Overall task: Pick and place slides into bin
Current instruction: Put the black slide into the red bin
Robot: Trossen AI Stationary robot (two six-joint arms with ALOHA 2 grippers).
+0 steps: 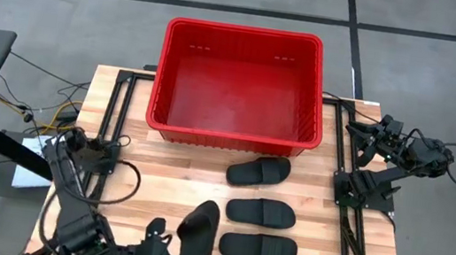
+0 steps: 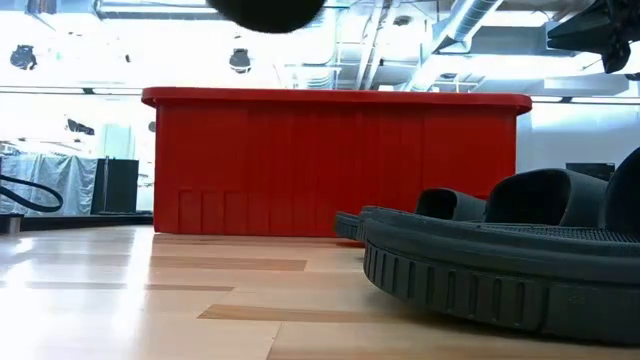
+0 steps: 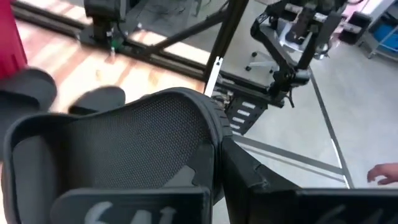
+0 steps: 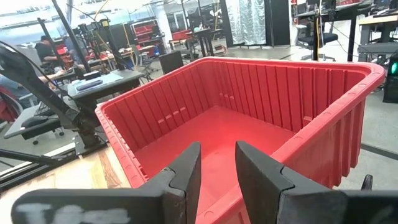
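Three black slides (image 1: 258, 171) (image 1: 261, 212) (image 1: 257, 249) lie flat on their soles on the wooden table, in front of the red bin (image 1: 164, 74). A fourth slide (image 1: 198, 233) is up in the air at the near left, with my left gripper (image 1: 163, 244) shut on it. It fills the left wrist view (image 3: 124, 143) and shows as a dark shape at the top of the low view (image 2: 265, 10). My right gripper (image 4: 217, 168) stands open beside the bin's right wall (image 4: 323, 143) with nothing between its fingers. My left gripper pinches the slide's heel end between its two fingers, one finger (image 3: 143, 205) on each face. The fingers come from the table's near left, slanting a little downward. The slide is lifted clear of the table and stands tilted on its edge.
Black frame rails (image 1: 117, 121) (image 1: 350, 216) run along the table's left and right sides. The bin sits at the table's far edge and is red inside with nothing showing on its floor (image 4: 211, 130). Bare wood (image 1: 168, 173) lies between the bin and the slides.
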